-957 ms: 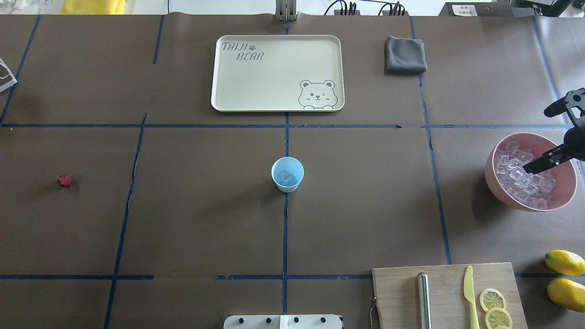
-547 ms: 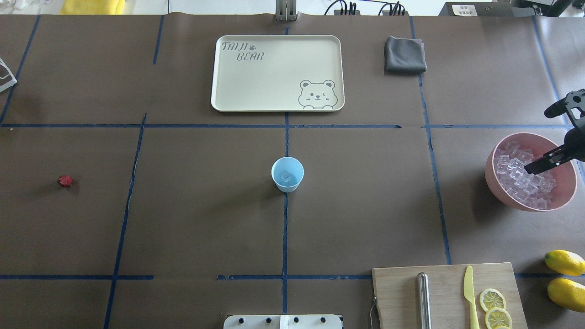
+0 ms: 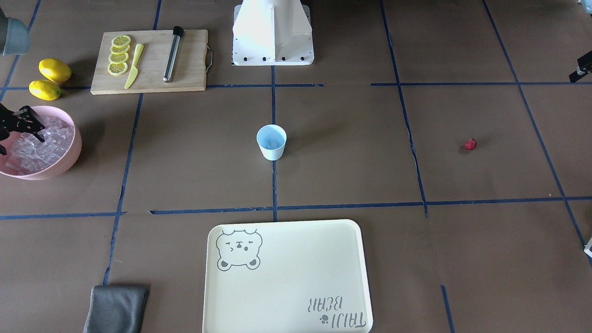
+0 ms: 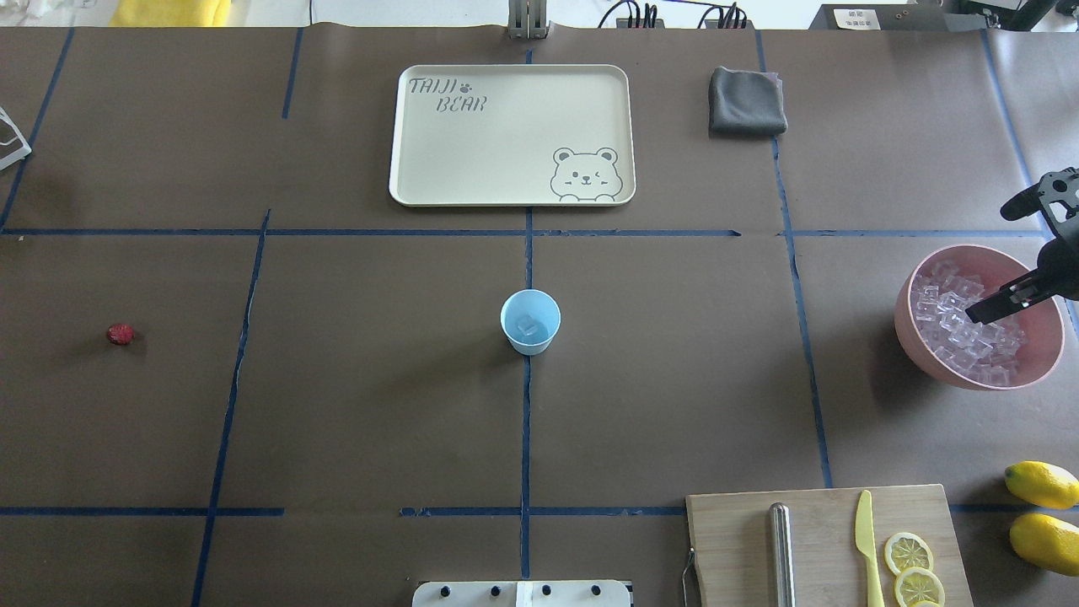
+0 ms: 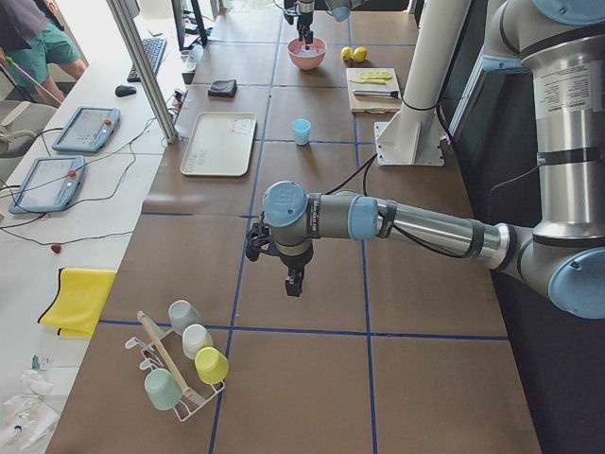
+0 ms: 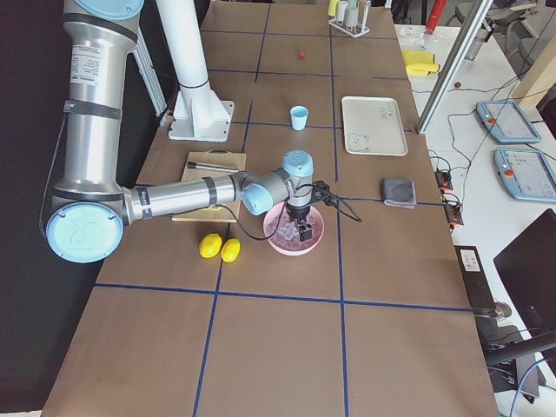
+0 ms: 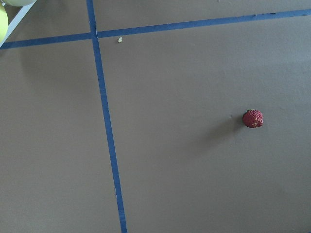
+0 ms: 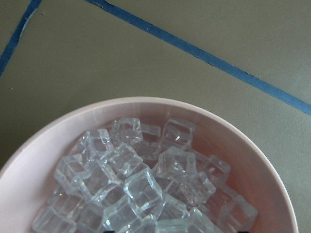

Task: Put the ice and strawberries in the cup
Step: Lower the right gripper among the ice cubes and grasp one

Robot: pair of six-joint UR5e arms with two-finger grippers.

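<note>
On the robot's side of the cup (image 4: pixel 531 346), toward its right, a chopping board (image 4: pixel 733 539) and two lemons (image 4: pixel 1041 485) are laid on the bench (image 4: pixel 674 379). Neither is required for the task.

The cup is stood upright at mid-bench. One cube of ice (image 4: pixel 528 325) is seen inside it. The remaining ice is heaped in the pink bowl (image 4: pixel 919 354), well apart from the cup on its right. The strawberry (image 4: pixel 120 334) is lying on the bare bench, well apart from the cup on its left.

The right gripper (image 4: pixel 986 264) is held over the bowl. Its fingers (image 4: pixel 999 302) are spread wide, and nothing is held between them. Over the last second only a slight displacement of the fingers above the heap has been recorded. The cup, its cube and the strawberry have been left unmoved. It is therefore judged that a further pick of ice is being aligned and that no cube has yet been gripped.

The left gripper (image 5: pixel 291 282) is held above the bench on the strawberry's side of the cup. Whether its fingers are open or closed cannot be told. The strawberry part of the task is judged not yet begun.

Beyond the cup, a cream tray (image 4: pixel 506 135) is laid, with nothing on it.
</note>
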